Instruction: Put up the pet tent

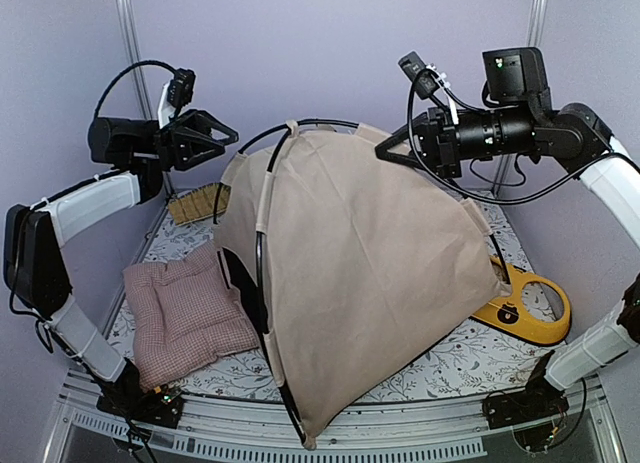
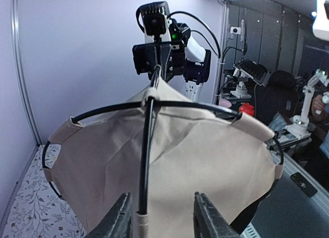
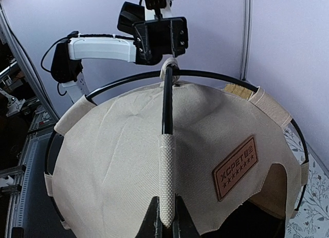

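Note:
The pet tent (image 1: 370,273) stands domed in the middle of the table, beige fabric stretched over thin black poles. My left gripper (image 1: 232,140) is at the tent's upper left, open. In the left wrist view a black pole (image 2: 145,150) runs between the spread fingers, close to the left one, and the left gripper (image 2: 162,199) grips nothing. My right gripper (image 1: 382,151) is at the tent's upper right. In the right wrist view the right gripper (image 3: 165,217) is shut on the woven beige pole sleeve (image 3: 167,171). A brown label patch (image 3: 235,167) sits beside it.
A pink checked cushion (image 1: 185,313) lies left of the tent on the floral table cover (image 1: 450,358). A yellow flat piece with holes (image 1: 525,308) lies at the right. A tan woven mat (image 1: 200,203) is at the back left. Purple walls close off the back.

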`<action>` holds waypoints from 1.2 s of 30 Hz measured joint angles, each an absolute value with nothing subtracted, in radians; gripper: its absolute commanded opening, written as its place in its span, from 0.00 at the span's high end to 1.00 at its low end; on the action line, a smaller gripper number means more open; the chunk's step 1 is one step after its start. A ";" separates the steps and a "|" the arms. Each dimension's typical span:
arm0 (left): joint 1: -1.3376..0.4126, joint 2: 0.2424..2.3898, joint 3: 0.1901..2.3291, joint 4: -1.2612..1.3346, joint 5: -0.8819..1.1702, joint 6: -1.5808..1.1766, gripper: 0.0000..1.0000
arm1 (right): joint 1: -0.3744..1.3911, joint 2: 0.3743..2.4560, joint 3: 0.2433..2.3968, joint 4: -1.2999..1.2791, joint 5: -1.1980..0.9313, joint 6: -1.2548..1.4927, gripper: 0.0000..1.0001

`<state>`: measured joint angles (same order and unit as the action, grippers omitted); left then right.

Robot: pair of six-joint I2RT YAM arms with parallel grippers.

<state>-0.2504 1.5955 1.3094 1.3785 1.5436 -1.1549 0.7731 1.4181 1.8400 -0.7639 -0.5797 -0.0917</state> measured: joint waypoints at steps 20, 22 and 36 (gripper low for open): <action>-0.175 1.181 1.342 0.105 1.029 -0.059 0.01 | 0.773 1.251 1.573 -0.431 -0.191 0.060 1.00; -0.175 1.156 1.342 0.073 0.908 -0.044 0.01 | 0.773 1.237 1.534 -0.380 -0.115 0.089 1.00; -0.181 1.044 1.227 0.001 0.424 -0.178 0.01 | 0.981 1.613 1.565 0.159 0.654 0.112 1.00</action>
